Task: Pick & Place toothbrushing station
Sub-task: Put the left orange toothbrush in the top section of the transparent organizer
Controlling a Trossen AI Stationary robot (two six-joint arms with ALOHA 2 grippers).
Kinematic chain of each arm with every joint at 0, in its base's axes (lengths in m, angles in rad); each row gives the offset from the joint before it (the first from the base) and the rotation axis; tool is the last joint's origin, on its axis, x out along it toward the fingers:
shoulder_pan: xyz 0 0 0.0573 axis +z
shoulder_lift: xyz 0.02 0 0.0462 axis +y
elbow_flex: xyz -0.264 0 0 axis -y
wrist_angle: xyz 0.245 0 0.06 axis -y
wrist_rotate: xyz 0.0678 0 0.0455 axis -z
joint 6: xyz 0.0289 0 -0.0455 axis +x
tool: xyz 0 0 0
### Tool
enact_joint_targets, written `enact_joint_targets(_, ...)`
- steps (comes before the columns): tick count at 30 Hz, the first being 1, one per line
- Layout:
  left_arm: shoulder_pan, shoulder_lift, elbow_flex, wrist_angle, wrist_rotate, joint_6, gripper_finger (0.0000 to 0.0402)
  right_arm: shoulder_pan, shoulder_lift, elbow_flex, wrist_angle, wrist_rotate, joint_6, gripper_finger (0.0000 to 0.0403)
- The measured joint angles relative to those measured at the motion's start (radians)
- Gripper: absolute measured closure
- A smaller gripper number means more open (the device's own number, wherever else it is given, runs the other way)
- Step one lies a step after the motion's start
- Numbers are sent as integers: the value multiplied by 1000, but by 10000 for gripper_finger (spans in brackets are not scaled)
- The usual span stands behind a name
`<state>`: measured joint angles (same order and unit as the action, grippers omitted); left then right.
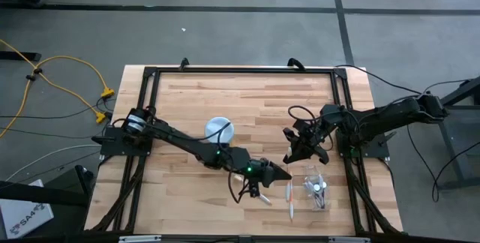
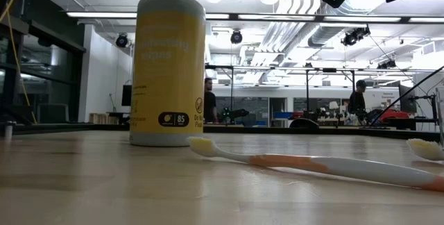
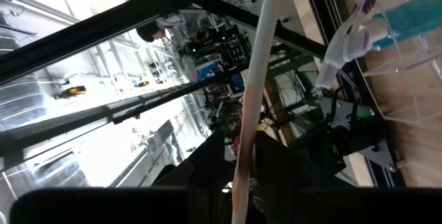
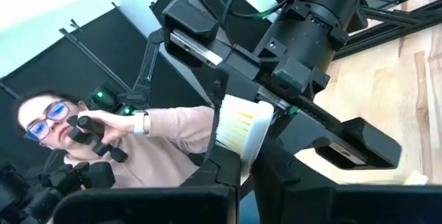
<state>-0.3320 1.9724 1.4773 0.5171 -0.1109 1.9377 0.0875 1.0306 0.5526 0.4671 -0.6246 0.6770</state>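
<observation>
Toothbrush [image 1: 289, 199] with the orange handle lies flat on the worktop [image 1: 187, 190] beside the clear holder cup [image 1: 316, 190], below the left pincer [image 1: 279, 174], whose opening I cannot tell. It looks light, thin and slippery, so mid-handle seems the best hold. The right pincer [image 1: 291, 155] clamps a white brush head [image 4: 242, 128].

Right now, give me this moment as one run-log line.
left gripper: raised above orange toothbrush | right gripper: shut on white toothbrush, raised | holder cup: on table
</observation>
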Motion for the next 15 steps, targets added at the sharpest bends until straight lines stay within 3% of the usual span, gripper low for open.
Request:
enact_joint_targets(5, -13, 0, 0, -7, -2, -25, 324, 0, 0, 0, 5, 2, 11, 394)
enact_joint_targets(15, -51, 0, 0, -23, -116, -35, 323, -1, 0, 0, 3, -1, 34, 395)
